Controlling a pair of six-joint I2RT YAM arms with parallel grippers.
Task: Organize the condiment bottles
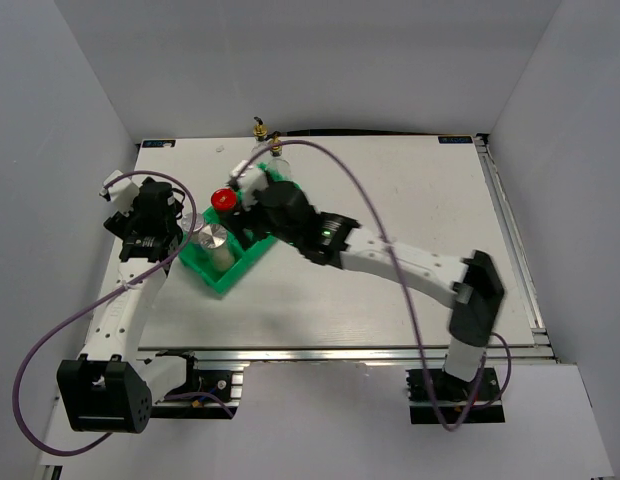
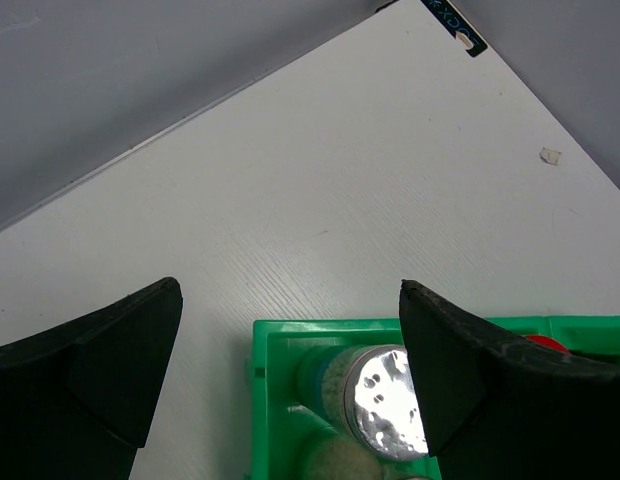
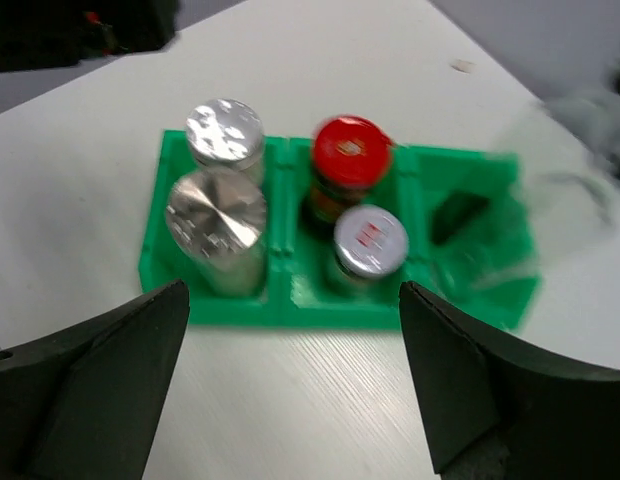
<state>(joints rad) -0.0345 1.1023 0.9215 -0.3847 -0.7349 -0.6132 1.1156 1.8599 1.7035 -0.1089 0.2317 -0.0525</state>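
Plainly, both sets of jaws gape wide, holding nothing; right gripper [image 3: 292, 300] hovers over the green tray [image 3: 320, 315], silver-capped shakers [image 3: 216, 205] left, red-lidded jar [image 3: 351, 152] and white-lidded jar [image 3: 370, 240] centre; left gripper [image 2: 290, 290] hangs above the tray's corner; glass bottles [image 1: 258, 128], upper centre in the top view, look slippery, fragile and top-heavy, so grip the body below the pourer.

You count, ahead of your right claw [image 3: 292, 298]: two silver-capped shakers [image 3: 216, 210], one red-lidded jar [image 3: 350, 152], one white-lidded jar [image 3: 371, 240], one green three-compartment tray [image 3: 290, 310], two gold-pourer glass bottles [image 1: 258, 128].
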